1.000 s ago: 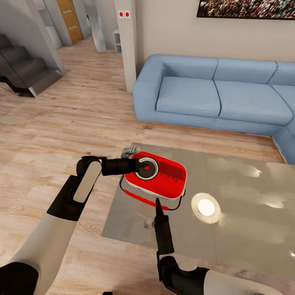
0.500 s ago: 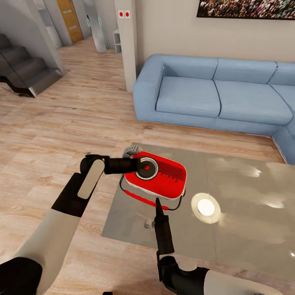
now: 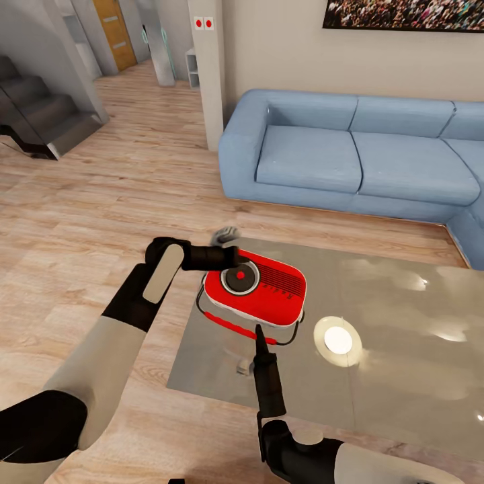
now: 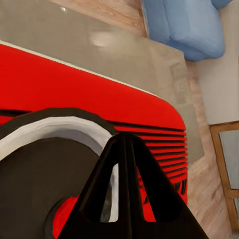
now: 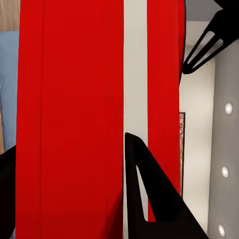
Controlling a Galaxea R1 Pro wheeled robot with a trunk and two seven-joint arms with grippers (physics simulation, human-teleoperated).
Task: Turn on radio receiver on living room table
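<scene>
The red radio receiver point(image 3: 265, 296) is held up by its handle above the far-left part of the glossy glass table point(image 3: 403, 336). Its round dial point(image 3: 240, 277) faces up and its red handle with black ends point(image 3: 288, 338) lies toward me. My left gripper point(image 3: 233, 256) is shut and hovers at the radio's far-left edge, just past the dial. In the left wrist view the closed fingertips point(image 4: 124, 139) point down at the dial rim and the red top point(image 4: 74, 84). My right gripper point(image 3: 258, 333) points at the radio's near side, and its fingers point(image 5: 149, 199) grip the radio's red handle.
A long blue sofa point(image 3: 336, 154) stands behind the table, with a framed crowd picture point(image 3: 403, 13) above it. A white pillar point(image 3: 208, 67) and dark stairs point(image 3: 40, 114) are at the left, with wood floor between. A round lamp reflection point(image 3: 338, 341) shows on the glass.
My left gripper has drawn back from over the dial toward the radio's far-left edge, and the left arm has shifted right. The radio and the right arm have stayed still.
</scene>
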